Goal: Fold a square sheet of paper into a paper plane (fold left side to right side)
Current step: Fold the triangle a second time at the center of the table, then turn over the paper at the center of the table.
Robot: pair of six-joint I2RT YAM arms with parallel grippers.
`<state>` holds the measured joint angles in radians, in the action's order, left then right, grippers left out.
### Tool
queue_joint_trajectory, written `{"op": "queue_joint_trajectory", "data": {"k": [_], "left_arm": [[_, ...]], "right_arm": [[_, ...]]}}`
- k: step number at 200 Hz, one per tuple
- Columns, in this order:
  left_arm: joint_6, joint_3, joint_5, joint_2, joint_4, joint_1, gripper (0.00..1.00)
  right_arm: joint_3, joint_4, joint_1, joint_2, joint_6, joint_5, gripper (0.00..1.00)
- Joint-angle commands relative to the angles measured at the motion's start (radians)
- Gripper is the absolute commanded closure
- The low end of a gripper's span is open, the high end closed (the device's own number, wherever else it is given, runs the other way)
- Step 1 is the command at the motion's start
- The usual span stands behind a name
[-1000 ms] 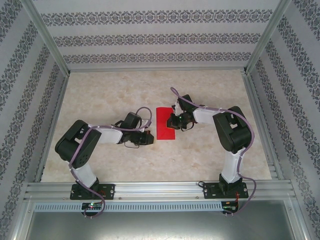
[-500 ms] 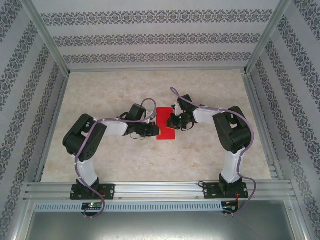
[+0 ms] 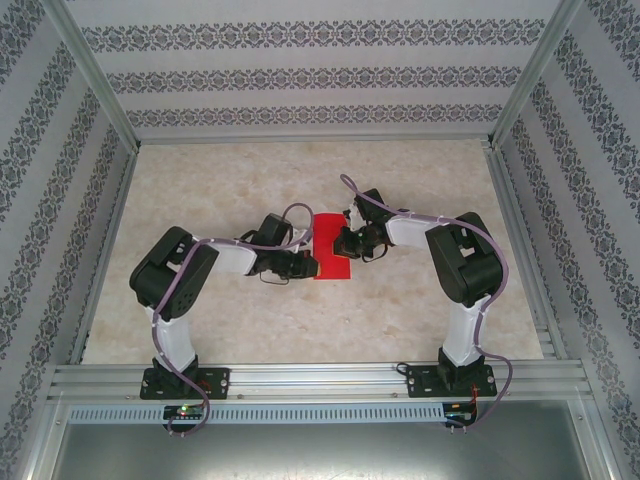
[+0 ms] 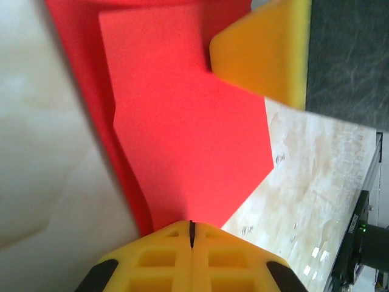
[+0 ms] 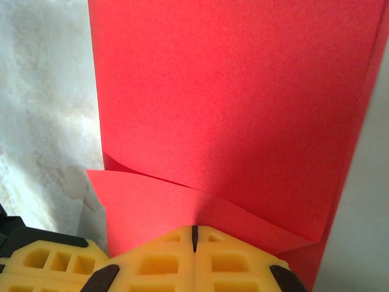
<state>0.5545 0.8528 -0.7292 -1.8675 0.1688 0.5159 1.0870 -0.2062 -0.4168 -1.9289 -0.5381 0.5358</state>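
One red sheet, two arms, both pairs of jaws together.
From above, the square sheet of paper (image 3: pixel 333 250), folded to a strip, lies on the surface (image 3: pixel 250 320) between your left gripper (image 3: pixel 311 266) and right gripper (image 3: pixel 346 240); the left has moved in to its edge since a second ago. Left wrist: closed tips at the red edge. Right wrist: closed tips at a loose flap.

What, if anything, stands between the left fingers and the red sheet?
Nothing visible does. The left gripper, fingers closed, meets the red sheet at its left edge. The right gripper, also closed, meets the sheet's right side. Around it lies bare table.
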Motion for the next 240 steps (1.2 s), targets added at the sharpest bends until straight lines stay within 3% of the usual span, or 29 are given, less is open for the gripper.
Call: {"op": "queue_joint_trajectory", "data": {"k": [1,24,65,87,133,165,187,222,240], "left_arm": [[-0.036,-0.068,0.006,0.042,-0.1,0.009,0.96],[-0.037,-0.082,0.013,0.104,-0.116,0.001,0.94],[0.03,-0.075,0.042,0.161,-0.055,-0.054,0.81],[0.048,-0.038,0.064,0.134,-0.016,-0.072,0.68],[0.09,0.058,0.025,0.006,0.106,-0.082,0.55],[0.105,0.1,-0.026,-0.053,0.179,-0.081,0.53],[0.098,0.124,-0.021,-0.076,0.167,-0.081,0.58],[0.094,0.126,-0.008,-0.076,0.158,-0.081,0.87],[0.085,0.104,0.016,-0.046,0.157,-0.081,0.97]], "right_arm": [[0.012,-0.055,-0.002,-0.033,0.035,-0.054,1.0],[-0.001,0.012,-0.002,0.004,0.024,-0.015,1.0],[-0.07,0.129,0.03,0.182,0.006,-0.052,0.61],[-0.113,0.122,0.071,0.245,0.019,-0.069,0.45],[-0.271,0.254,0.141,0.306,-0.042,0.015,0.24],[-0.318,0.293,0.143,0.324,-0.055,0.034,0.18],[-0.325,0.298,0.142,0.327,-0.056,0.044,0.18],[-0.317,0.299,0.142,0.317,-0.062,0.069,0.18],[-0.309,0.31,0.142,0.298,-0.083,0.105,0.16]]}}
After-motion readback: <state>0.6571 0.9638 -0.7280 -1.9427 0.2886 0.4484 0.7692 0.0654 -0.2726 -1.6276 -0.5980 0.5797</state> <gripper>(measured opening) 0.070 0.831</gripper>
